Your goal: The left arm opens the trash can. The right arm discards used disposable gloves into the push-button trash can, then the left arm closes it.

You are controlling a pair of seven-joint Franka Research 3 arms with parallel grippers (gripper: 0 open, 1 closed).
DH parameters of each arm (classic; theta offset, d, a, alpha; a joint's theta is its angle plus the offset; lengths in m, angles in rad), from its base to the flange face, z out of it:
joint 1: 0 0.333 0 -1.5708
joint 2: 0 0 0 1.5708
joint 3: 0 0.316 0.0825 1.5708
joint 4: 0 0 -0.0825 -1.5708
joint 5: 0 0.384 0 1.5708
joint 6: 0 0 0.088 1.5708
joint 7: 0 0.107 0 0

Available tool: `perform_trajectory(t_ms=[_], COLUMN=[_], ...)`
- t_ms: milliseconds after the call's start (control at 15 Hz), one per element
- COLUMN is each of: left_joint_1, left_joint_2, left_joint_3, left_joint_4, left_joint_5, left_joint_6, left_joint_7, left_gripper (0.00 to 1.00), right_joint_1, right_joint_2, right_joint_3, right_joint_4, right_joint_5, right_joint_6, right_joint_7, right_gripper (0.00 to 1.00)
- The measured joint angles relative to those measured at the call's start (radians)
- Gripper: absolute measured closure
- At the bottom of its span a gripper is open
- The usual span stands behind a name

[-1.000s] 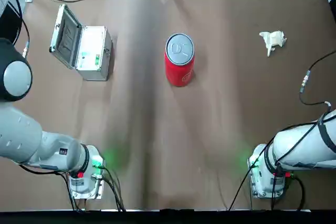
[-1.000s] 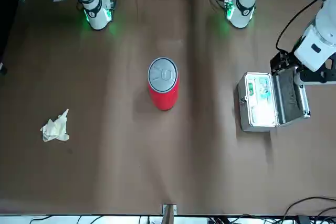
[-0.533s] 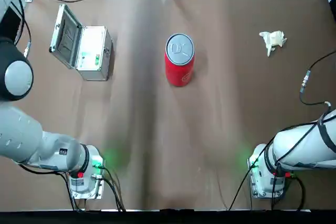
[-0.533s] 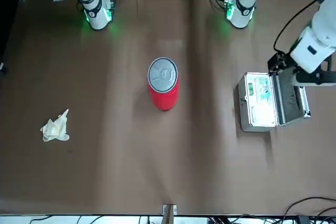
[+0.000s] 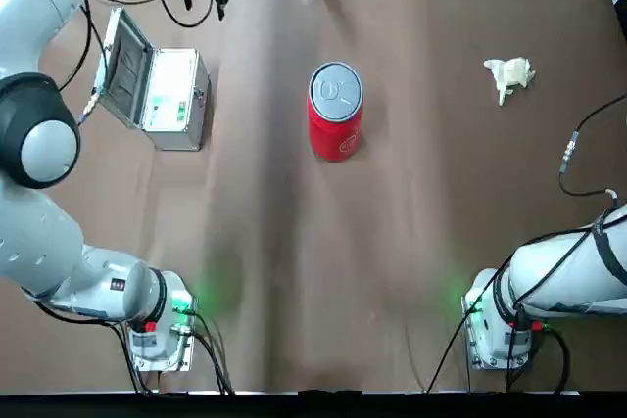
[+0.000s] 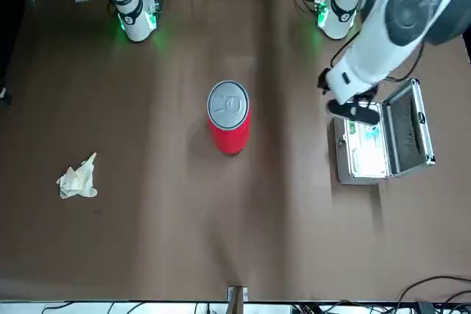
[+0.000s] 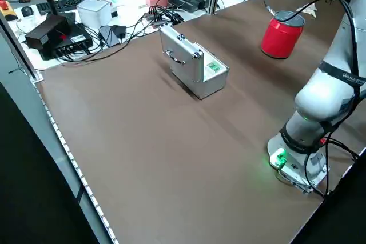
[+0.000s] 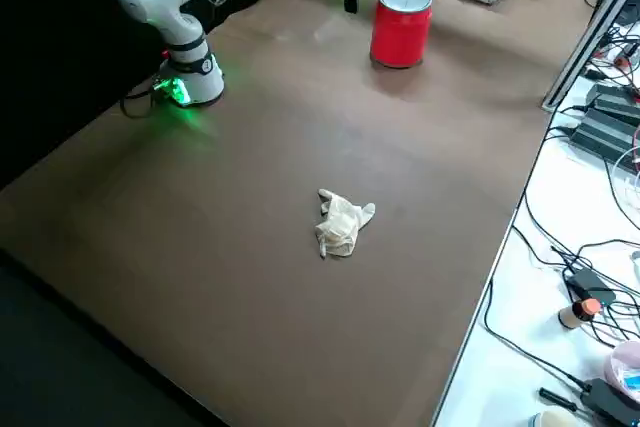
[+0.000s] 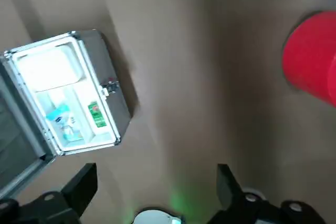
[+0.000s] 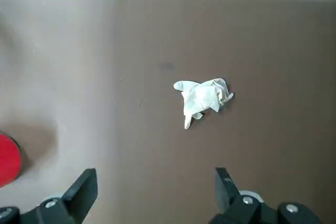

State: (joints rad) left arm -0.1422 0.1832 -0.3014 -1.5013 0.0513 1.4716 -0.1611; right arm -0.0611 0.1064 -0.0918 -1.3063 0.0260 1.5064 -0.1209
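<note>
The red trash can [image 5: 336,124] [image 6: 229,134] stands mid-table with its silver lid [image 5: 335,91] down. The cream-white disposable gloves [image 5: 508,75] [image 6: 79,178] [image 8: 343,222] lie in a wad at the far right of the table. My left gripper [image 9: 156,179] [image 6: 350,108] hangs open and empty high above the table, between the silver case and the can [image 9: 312,69]. My right gripper [image 10: 155,182] is open and empty too, held well above the gloves [image 10: 202,98]. It does not show in the top view.
A silver hinged case [image 5: 171,95] [image 6: 364,145] stands open on the left side of the table, lid raised. Both arm bases [image 5: 157,325] [image 5: 495,330] sit at the near edge. Cables and boxes lie beyond the far edge.
The left arm has swung in from the table's left edge, past the open case and toward the can. The can, gloves and right arm have not moved.
</note>
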Motion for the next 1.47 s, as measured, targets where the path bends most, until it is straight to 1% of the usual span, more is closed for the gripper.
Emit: perform_trajectory(t_ms=[133, 200, 267, 400, 600, 733, 867, 1067, 1200, 1267, 1467], left_joint_1=[0.001, 0.000, 0.000, -0.002, -0.032, -0.066, -0.105, -0.166, -0.197, -0.233, -0.296], left_joint_2=[0.013, 0.027, 0.032, 0.044, 0.070, 0.089, 0.105, 0.126, 0.142, 0.170, 0.232], left_joint_3=[-0.039, -0.099, -0.118, -0.151, -0.160, -0.161, -0.164, -0.166, -0.167, -0.167, -0.165], left_joint_4=[0.000, 0.000, 0.000, 0.000, 0.000, 0.000, 0.000, 0.001, 0.001, 0.000, -0.001], left_joint_5=[0.000, -0.002, -0.007, -0.066, -0.098, -0.107, -0.132, -0.146, -0.148, -0.148, -0.143], left_joint_6=[0.014, 0.040, 0.044, 0.051, 0.074, 0.121, 0.193, 0.323, 0.387, 0.452, 0.583], left_joint_7=[-0.021, -0.112, -0.147, -0.223, -0.246, -0.267, -0.341, -0.493, -0.555, -0.584, -0.623], left_gripper=[0.01, 0.05, 0.14, 0.34, 0.63, 0.81, 0.99, 0.99, 0.99, 0.99, 0.99], right_joint_1=[0.000, 0.000, 0.000, 0.000, 0.000, 0.000, -0.001, -0.010, -0.029, -0.061, -0.119], right_joint_2=[0.000, 0.000, 0.000, 0.000, 0.001, 0.001, 0.001, 0.017, 0.065, 0.150, 0.292], right_joint_3=[0.000, 0.000, 0.000, 0.000, 0.001, 0.001, 0.001, -0.002, -0.005, -0.008, -0.010], right_joint_4=[0.000, -0.001, -0.002, -0.003, -0.004, -0.007, -0.022, -0.053, -0.073, -0.085, -0.089], right_joint_5=[0.000, 0.000, 0.000, 0.000, 0.000, 0.000, 0.000, 0.000, 0.000, -0.001, 0.001], right_joint_6=[0.000, 0.000, 0.000, 0.000, 0.000, 0.000, 0.004, 0.078, 0.163, 0.264, 0.413], right_joint_7=[0.000, 0.000, 0.000, 0.000, 0.000, 0.000, 0.000, 0.001, 0.001, 0.001, 0.001], right_gripper=[0.01, 0.01, 0.01, 0.01, 0.01, 0.01, 0.01, 0.01, 0.01, 0.01, 0.01])
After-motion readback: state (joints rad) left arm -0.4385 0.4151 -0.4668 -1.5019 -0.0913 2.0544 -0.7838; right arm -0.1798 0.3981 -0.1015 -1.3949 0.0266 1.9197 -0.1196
